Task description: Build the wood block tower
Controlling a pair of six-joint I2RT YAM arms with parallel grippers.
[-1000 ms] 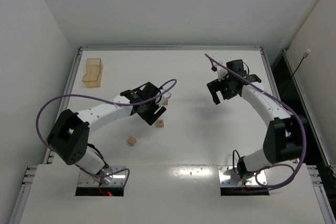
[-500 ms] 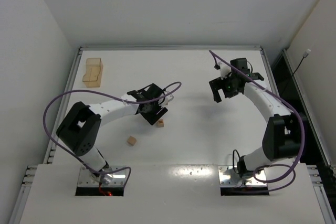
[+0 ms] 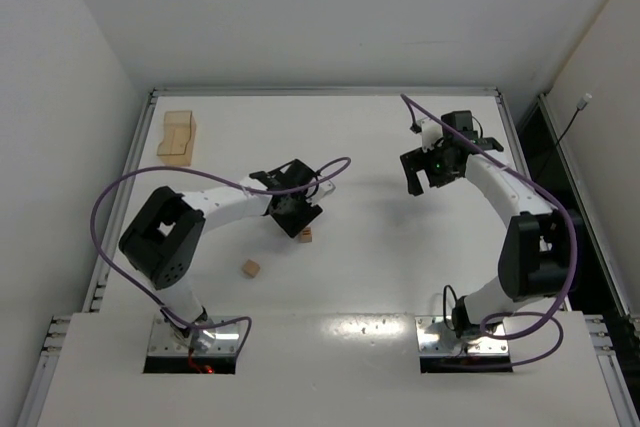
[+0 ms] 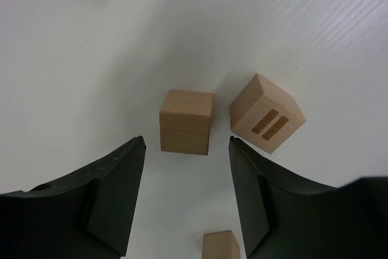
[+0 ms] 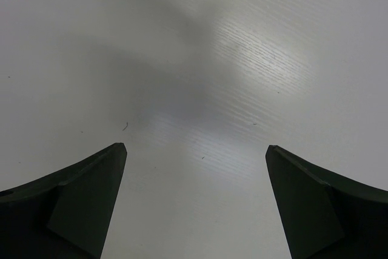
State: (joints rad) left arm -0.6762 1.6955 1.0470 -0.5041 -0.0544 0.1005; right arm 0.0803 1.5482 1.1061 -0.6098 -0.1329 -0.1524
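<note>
Three wooden cubes (image 4: pixel 186 122) sit near the left pincer (image 4: pixel 187 142), its jaws apart.

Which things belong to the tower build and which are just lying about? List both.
Job:
- centre block
- marked block
- near block
- stray block
- left gripper, open astride the centre block

Lying about:
- large tan piece
- right gripper, open over bare table

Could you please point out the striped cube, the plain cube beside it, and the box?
Striped cube (image 4: pixel 267 123): left wrist view, marked face.
Plain cube (image 4: pixel 187 104): left wrist view, top face.
Box (image 3: pixel 176 145): top view, upper surface.
</note>
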